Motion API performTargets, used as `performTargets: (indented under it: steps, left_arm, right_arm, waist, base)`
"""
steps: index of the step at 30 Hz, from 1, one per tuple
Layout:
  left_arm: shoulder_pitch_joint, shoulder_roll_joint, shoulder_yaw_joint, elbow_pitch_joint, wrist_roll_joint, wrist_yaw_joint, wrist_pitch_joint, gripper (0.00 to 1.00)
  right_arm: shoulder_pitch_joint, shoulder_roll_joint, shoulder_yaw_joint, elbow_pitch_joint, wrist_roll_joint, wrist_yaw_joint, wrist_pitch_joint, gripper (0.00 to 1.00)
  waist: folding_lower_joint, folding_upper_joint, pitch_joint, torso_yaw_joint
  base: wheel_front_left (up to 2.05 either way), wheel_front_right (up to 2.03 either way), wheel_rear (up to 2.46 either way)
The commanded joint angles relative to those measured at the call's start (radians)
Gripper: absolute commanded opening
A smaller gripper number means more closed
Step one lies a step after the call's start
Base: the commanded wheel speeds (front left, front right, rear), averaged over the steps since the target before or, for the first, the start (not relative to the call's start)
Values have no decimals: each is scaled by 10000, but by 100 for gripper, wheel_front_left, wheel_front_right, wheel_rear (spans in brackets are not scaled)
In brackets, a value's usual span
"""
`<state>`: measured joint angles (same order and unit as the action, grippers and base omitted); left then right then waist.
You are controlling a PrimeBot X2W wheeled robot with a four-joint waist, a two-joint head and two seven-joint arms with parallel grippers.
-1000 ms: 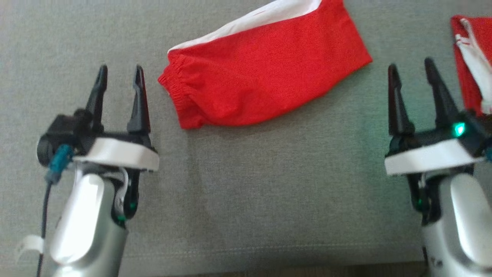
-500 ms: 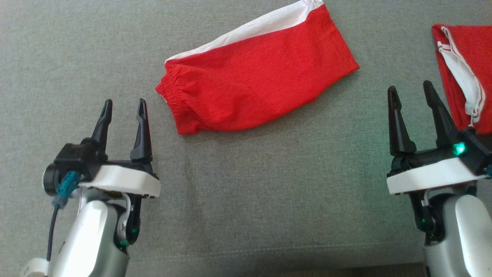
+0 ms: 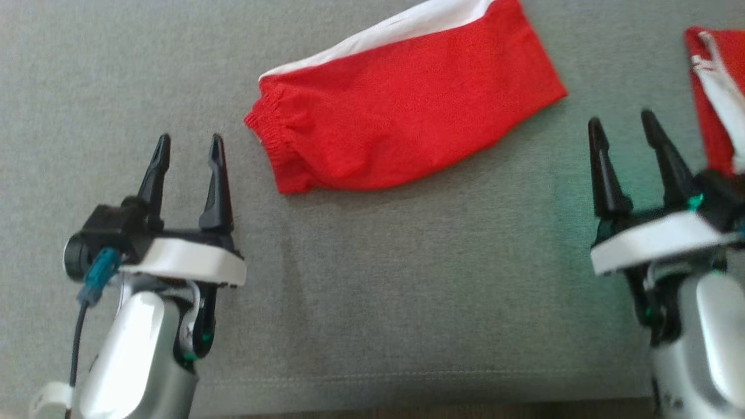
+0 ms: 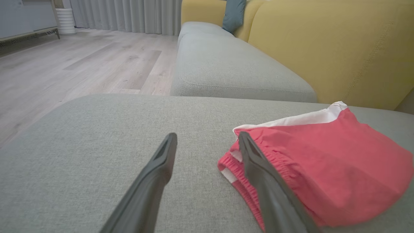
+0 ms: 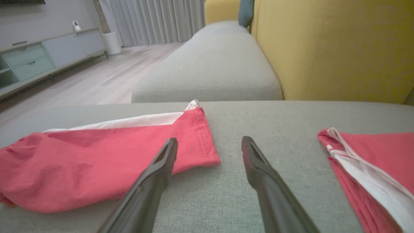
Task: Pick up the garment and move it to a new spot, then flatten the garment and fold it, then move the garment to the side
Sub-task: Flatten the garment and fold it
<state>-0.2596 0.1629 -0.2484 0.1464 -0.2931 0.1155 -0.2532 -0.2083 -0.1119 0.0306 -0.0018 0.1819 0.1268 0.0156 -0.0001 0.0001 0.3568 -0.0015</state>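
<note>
Looking down from the head camera, you see the red garment [image 3: 407, 110] lying folded on the grey sofa seat [image 3: 372, 291], in the upper middle of the view and farther out than both arms. A white band [image 3: 401, 26] runs along its far edge. Its gathered elastic end points toward your left side and its hemmed end toward your right.

Your left end effector [image 3: 190, 139] sits at the lower left with its two dark fingers spread apart and nothing between them. It is near the elastic end of the garment but apart from it. From the left wrist view, the left end effector [image 4: 207, 136] frames bare grey fabric, and the garment [image 4: 323, 168] lies partly behind the right-hand finger.

Your right end effector [image 3: 620, 119] is at the lower right, slightly blurred, also spread wide and holding nothing. A second red garment [image 3: 707, 128] with white trim lies just beside it at the right edge. In the right wrist view, the right end effector [image 5: 209, 139] points at the open strip of seat between the two pieces: the folded garment [image 5: 97, 165] to the left, the second one [image 5: 381, 152] to the right.

Behind the seat you can make out a yellow backrest [image 5: 323, 48], a teal pillow [image 4: 233, 14], a wood floor [image 4: 81, 64] and grey curtains [image 4: 129, 14].
</note>
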Motion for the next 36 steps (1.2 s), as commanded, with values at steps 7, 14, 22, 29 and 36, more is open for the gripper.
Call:
performTargets:
  steps: [7, 14, 22, 29, 36]
  left_arm:
    - [-940, 39, 22, -303, -43, -126, 33, 100]
    - [-1209, -91, -142, -51, -30, -235, -12, 100]
    - [-1244, -147, -151, 98, -16, -266, -53, 100]
    - [-1214, -168, -164, 147, 15, -272, -70, 100]
    - [-1029, -101, -138, 232, 21, -262, -77, 100]
  right_arm:
    - [-2546, -863, 544, 1471, 589, 39, 1805, 100]
    - [-3899, -1200, 773, 3302, 852, 39, 3273, 100]
    - [-4155, -1102, 1187, 3982, 1390, 39, 4254, 100]
    - [-4185, -927, 1515, 4078, 1913, 39, 4165, 0]
    - [-3128, -719, 1211, 3420, 2057, 39, 3465, 0]
  waist:
    - [1, -1, 846, 747]
    - [1, -1, 1017, 1108]
    - [1, -1, 990, 1139]
    - [1, -1, 910, 1034]
    - [1, -1, 483, 807]
  base:
    - [0, 0, 0]
    - [0, 0, 0]
    - [0, 0, 0]
    - [0, 0, 0]
    - [0, 0, 0]
